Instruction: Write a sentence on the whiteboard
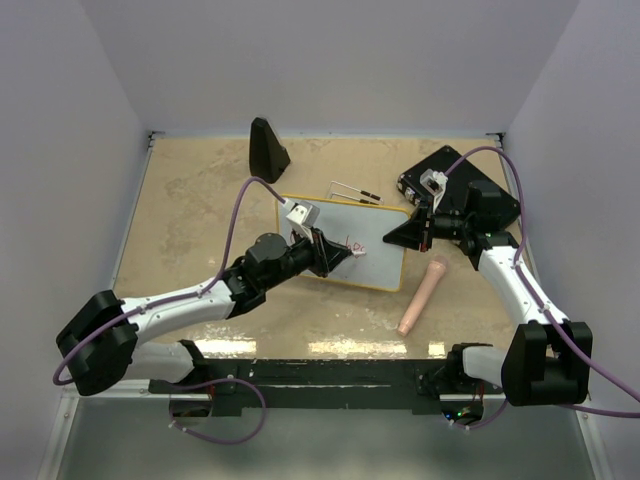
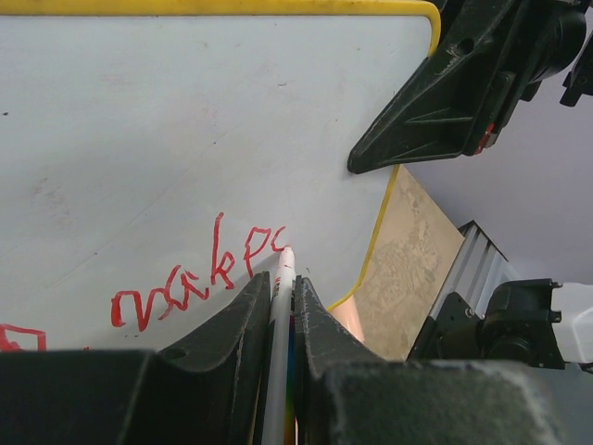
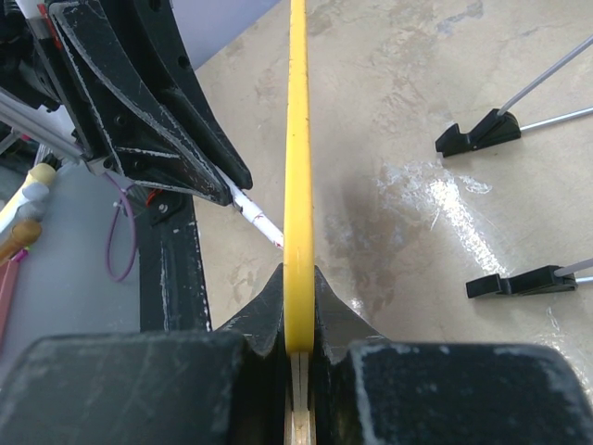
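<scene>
Tan tabletop (image 1: pixel 190 210) — left gripper (image 2: pixel 283 283) clenched on marker (image 2: pixel 278 320), tip at sentence (image 2: pixel 181 292); right gripper (image 3: pixel 298 287) clamping whiteboard (image 3: pixel 298 139) rim.

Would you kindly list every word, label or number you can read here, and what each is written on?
"make", then one or two unclear letters, perhaps "makes": red handwriting on the whiteboard.
Red stroke at the left wrist view's lower left edge: cut off, unreadable.
From the top view the writing is too small to read.
No printed labels are legible.
</scene>
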`<state>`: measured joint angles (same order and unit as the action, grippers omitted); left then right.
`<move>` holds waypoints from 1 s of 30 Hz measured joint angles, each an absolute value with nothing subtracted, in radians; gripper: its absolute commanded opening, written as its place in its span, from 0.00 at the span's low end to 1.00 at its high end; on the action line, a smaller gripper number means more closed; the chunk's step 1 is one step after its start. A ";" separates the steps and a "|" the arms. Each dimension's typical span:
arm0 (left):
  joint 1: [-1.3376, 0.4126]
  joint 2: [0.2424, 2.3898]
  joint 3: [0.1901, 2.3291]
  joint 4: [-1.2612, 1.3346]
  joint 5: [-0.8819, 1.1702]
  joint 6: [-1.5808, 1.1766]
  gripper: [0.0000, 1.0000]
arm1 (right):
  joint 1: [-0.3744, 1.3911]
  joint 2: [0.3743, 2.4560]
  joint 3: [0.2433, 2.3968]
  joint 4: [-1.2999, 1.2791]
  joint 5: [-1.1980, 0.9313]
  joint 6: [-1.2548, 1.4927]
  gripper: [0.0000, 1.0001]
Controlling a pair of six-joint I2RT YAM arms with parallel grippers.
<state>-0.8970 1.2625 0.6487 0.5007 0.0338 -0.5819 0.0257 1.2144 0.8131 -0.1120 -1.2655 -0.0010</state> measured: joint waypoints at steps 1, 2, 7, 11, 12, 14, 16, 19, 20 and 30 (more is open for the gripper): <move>-0.897 1.266 0.650 0.503 0.038 -0.582 0.00 | 0.026 1.214 0.813 -0.112 -1.266 -0.001 0.00; -0.897 1.269 0.651 0.506 0.041 -0.582 0.00 | 0.026 1.214 0.813 -0.112 -1.266 -0.001 0.00; -0.897 1.279 0.653 0.507 0.053 -0.582 0.00 | 0.026 1.214 0.813 -0.112 -1.266 -0.003 0.00; -0.898 1.279 0.653 0.502 0.056 -0.582 0.00 | 0.026 1.214 0.813 -0.112 -1.266 -0.003 0.00; -0.898 1.279 0.653 0.498 0.056 -0.582 0.00 | 0.026 1.214 0.813 -0.112 -1.266 -0.003 0.00; -0.898 1.279 0.653 0.488 0.056 -0.582 0.00 | 0.026 1.214 0.813 -0.112 -1.266 -0.003 0.00; -0.898 1.279 0.653 0.480 0.056 -0.582 0.00 | 0.026 1.214 0.813 -0.112 -1.265 -0.004 0.00; -0.898 1.277 0.653 0.467 0.056 -0.582 0.00 | 0.026 1.214 0.813 -0.112 -1.264 -0.006 0.00; -0.898 1.276 0.653 0.461 0.056 -0.582 0.00 | 0.026 1.214 0.813 -0.112 -1.263 -0.006 0.00; -0.898 1.247 0.653 0.424 0.026 -0.581 0.00 | 0.026 1.214 0.813 -0.112 -1.264 -0.007 0.00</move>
<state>-0.8978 1.2469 0.6533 0.4236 0.0261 -0.5812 0.0257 1.2144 0.8131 -0.1120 -1.2636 -0.0071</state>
